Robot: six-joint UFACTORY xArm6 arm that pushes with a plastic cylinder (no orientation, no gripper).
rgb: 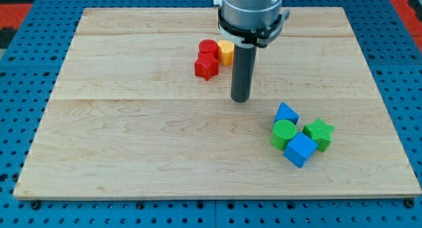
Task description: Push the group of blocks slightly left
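Observation:
My tip (241, 99) rests on the wooden board (132, 142) near its middle. A group of four blocks lies toward the view's lower right: a blue triangular block (286, 113), a green cylinder (284, 134), a blue cube (300, 149) and a green star block (320, 133), all touching. My tip is up and to the left of this group, apart from it. A second cluster sits just up-left of my tip: a red cylinder (209, 47), a yellow block (226, 53) and a red star block (206, 66).
The board lies on a blue perforated table (20, 89). The arm's dark body (252, 14) hangs over the board's top middle and hides part of the yellow block's right side.

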